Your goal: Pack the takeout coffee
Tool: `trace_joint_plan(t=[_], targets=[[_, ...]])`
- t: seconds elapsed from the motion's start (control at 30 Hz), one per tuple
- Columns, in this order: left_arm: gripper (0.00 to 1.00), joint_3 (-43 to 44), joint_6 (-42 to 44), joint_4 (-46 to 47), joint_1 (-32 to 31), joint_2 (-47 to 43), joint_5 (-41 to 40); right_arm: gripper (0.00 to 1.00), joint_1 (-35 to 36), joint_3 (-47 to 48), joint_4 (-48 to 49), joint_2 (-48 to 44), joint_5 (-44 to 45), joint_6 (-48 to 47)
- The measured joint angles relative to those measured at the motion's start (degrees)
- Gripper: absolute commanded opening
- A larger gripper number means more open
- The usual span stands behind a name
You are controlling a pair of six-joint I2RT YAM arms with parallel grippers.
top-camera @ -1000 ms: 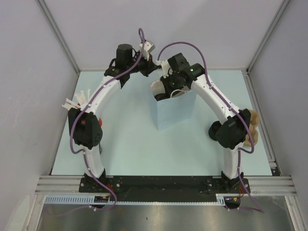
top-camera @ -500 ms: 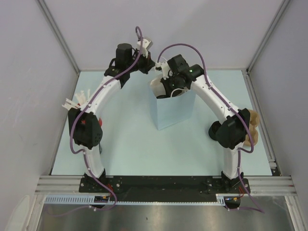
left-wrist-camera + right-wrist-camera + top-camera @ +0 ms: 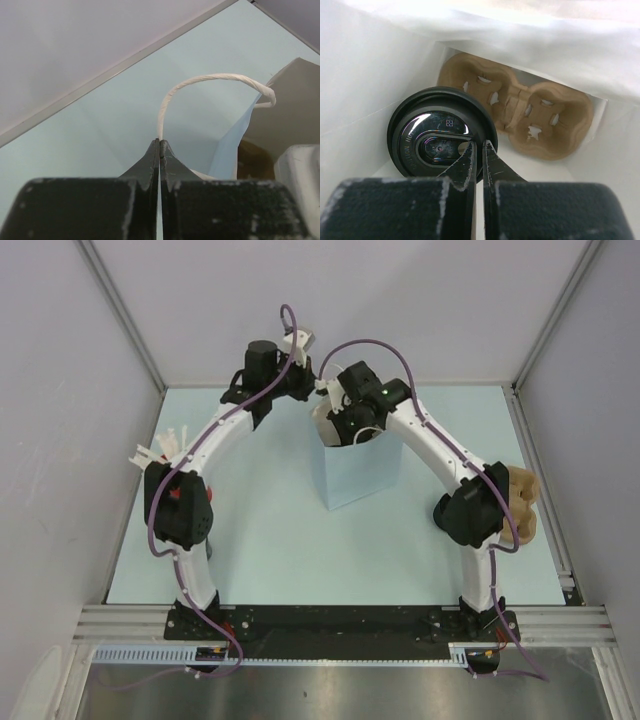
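The pale-blue paper bag [image 3: 360, 475] stands upright at the middle back of the table. My left gripper [image 3: 159, 141] is shut on the bag's white twisted handle [image 3: 210, 79] and holds it up beside the bag's rim [image 3: 235, 140]; in the top view it [image 3: 312, 390] is at the bag's far left corner. My right gripper [image 3: 480, 145] reaches down into the bag mouth [image 3: 345, 425]. It is shut on the rim of the takeout coffee's black lid [image 3: 432, 145]. A brown pulp cup carrier [image 3: 520, 117] lies on the bag's bottom beside the cup.
White straws [image 3: 160, 450] stick out behind the left arm's elbow. Brown pulp carriers [image 3: 522, 505] lie at the table's right edge behind the right arm. Grey walls close in the back and both sides. The bag's white inner walls [image 3: 370, 75] stand close round the right gripper.
The right arm's wrist has moved left and further over the bag mouth. The left gripper has shifted slightly back and left with the handle.
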Motion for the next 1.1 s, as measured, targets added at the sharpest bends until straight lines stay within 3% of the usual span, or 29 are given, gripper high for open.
trace_joint_plan(t=[0.77, 1.1], targets=[[0.00, -1.55, -2.03, 1.49, 0.00, -0.74, -0.44, 0.00, 0.61, -1.95, -0.46, 2.71, 4.83, -0.92], [0.00, -2.14, -2.03, 1.66, 0.02, -1.20, -0.48, 0.00, 1.75, -5.46, 4.94, 2.51, 7.41, -1.09]])
